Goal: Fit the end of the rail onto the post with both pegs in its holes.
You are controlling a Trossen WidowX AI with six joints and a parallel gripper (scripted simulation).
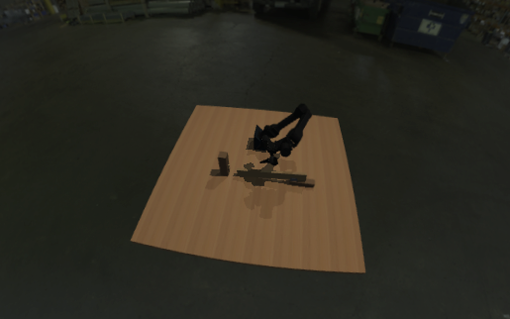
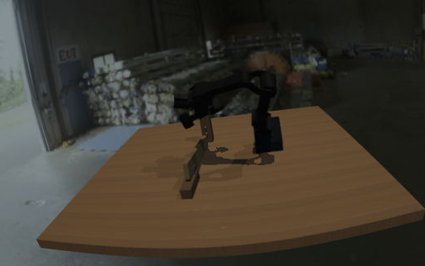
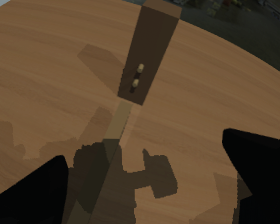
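The wooden rail (image 1: 279, 175) (image 2: 193, 163) (image 3: 118, 121) slopes down from the footboard block (image 1: 310, 183) (image 2: 186, 192) to the table, its near end short of the post's foot. The upright post (image 1: 224, 165) (image 2: 209, 131) (image 3: 153, 42) stands in line with it. Two pegs show in the wrist view, an upper peg (image 3: 140, 68) and a lower peg (image 3: 135, 83), both uncovered. My gripper (image 1: 269, 159) (image 2: 201, 118) (image 3: 147, 151) is open and empty above the rail, its fingers on either side of the rail's line in the wrist view. The holes in the rail's end cannot be made out.
The wooden table (image 1: 194, 218) (image 2: 298, 215) (image 3: 36, 65) carries everything. The arm's dark base (image 1: 258, 140) (image 2: 270, 138) stands to the side of the rail. Shadows of the arm and gripper fall across the rail and table.
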